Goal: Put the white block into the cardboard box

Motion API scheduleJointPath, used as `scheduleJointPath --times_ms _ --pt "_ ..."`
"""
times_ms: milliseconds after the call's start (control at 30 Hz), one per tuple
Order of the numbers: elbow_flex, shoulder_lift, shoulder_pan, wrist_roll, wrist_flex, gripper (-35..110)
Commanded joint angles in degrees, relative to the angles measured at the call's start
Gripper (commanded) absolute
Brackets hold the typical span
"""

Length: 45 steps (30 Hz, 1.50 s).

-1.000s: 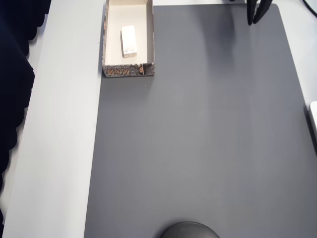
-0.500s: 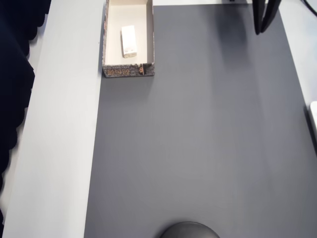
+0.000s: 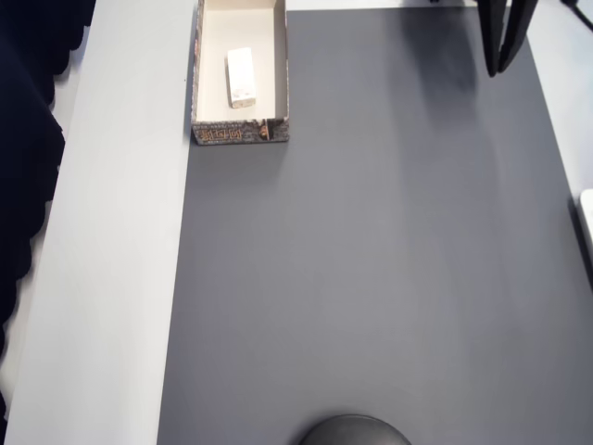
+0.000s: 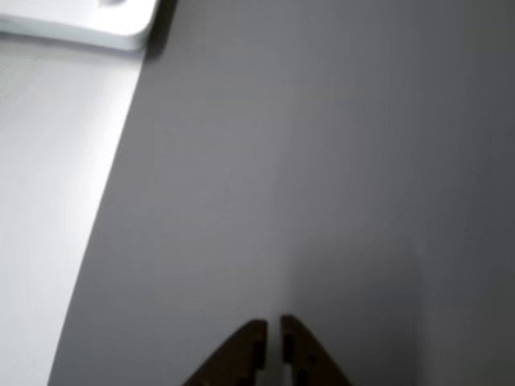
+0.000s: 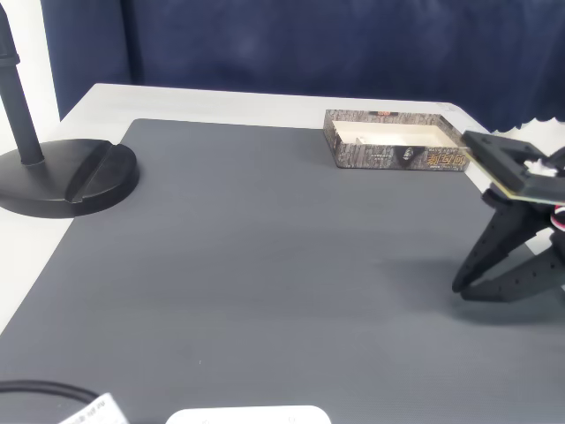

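The small flat white rectangular block (image 3: 241, 77) lies inside the long shallow cardboard box (image 3: 281, 83) with mottled brown-grey walls, at the upper left of the overhead view; the frame's top edge cuts the box off. In the fixed view the box's near wall hides the block. The dark two-finger hand (image 3: 503, 67), cut off at upper right, is narrow and empty above the grey mat (image 3: 371, 278) on the white bench (image 3: 111, 278). Compared with a second ago, the hand sits further right and lower.

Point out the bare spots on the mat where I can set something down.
Bare: the grey mat between the cardboard box and the gripper. Occupied: the box corner, holding the white block.
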State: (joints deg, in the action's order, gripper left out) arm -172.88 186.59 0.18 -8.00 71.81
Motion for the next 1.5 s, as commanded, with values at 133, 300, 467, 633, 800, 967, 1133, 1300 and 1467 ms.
scheduleJointPath --times_ms 133,300,467,633,800,967,1133,1300,1467 --pt "-1.32 2.72 0.18 2.55 1.05 -2" --pt "-2.72 3.87 1.58 4.13 2.02 -2" --pt "-3.78 3.87 1.93 3.87 2.02 -2" --pt "-4.31 3.87 1.93 3.43 2.90 -2" --pt "-4.31 3.87 3.16 4.48 3.43 -2" --pt "-4.31 3.87 3.60 9.32 4.48 -2" --pt "-4.31 3.87 4.13 9.32 4.48 -2" --pt "-4.31 3.87 4.57 9.32 4.48 -2" --pt "-4.31 3.87 5.01 9.32 4.48 -2"
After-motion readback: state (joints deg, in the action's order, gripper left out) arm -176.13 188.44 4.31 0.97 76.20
